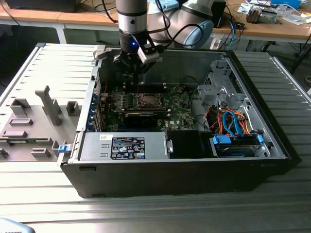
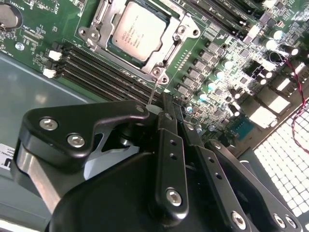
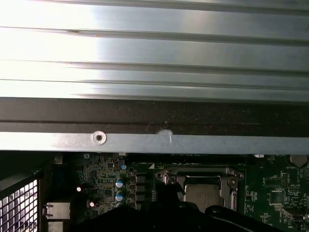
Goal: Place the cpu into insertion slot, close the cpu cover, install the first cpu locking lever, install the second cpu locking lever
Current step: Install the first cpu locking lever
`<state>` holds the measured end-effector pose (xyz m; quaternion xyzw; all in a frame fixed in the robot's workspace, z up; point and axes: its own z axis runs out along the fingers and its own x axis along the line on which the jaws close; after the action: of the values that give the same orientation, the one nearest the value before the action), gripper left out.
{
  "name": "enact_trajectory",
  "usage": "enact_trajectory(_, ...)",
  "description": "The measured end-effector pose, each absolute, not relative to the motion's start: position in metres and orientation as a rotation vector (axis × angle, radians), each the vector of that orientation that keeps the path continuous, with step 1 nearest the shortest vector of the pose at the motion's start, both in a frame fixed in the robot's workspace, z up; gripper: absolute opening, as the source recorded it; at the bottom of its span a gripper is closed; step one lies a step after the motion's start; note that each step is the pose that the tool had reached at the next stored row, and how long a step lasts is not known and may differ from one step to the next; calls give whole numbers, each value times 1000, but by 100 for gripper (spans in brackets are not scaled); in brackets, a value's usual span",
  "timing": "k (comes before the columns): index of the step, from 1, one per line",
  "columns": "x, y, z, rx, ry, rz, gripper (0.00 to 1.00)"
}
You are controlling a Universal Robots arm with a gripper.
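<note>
Hovering tool over seated cpu, cover down

Going across the exterior view from its left: grey plastic fixture tray (image 1: 34, 124) lies on the ribbed metal table (image 1: 146, 213), just beside the open computer case (image 1: 184, 170). Power supply (image 1: 124, 146) with a dark label sits along the case's near wall. Behind it the green motherboard (image 1: 180, 109) lies flat on the case floor. Arm (image 1: 132, 19) comes down from above, tool (image 1: 133, 65) hangs above the board, near the case's far wall, apart from the socket. Toward the exterior view's right: silver drive cage (image 1: 216, 90), then a bundle of orange and blue cables (image 1: 233, 121), then a blue-latched drive bay (image 1: 235, 144).

Second wrist view: black tool fingers (image 2: 169, 145) are pressed together, nothing gripped between them, tips above the row of black memory slots (image 2: 106, 75). The cpu (image 2: 136, 30) sits inside the insertion slot (image 2: 166, 29), silvery top facing up. The cpu cover (image 2: 166, 60) lies flat around the chip, framing it through its window. Thin wire lever (image 2: 153, 94) runs from the cover's corner toward the fingertips; touching or not, can't tell.

First wrist view: case's metal edge (image 3: 154, 142) crosses the frame, cpu (image 3: 203, 193) and cover (image 3: 193, 172) below it, partly hidden by the tool's dark body.
</note>
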<state>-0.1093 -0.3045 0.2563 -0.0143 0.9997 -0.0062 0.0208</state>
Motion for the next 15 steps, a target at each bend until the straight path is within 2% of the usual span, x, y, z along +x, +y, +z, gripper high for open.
enact_trajectory(15,-101,-304,256,-44,3101,-19,11)
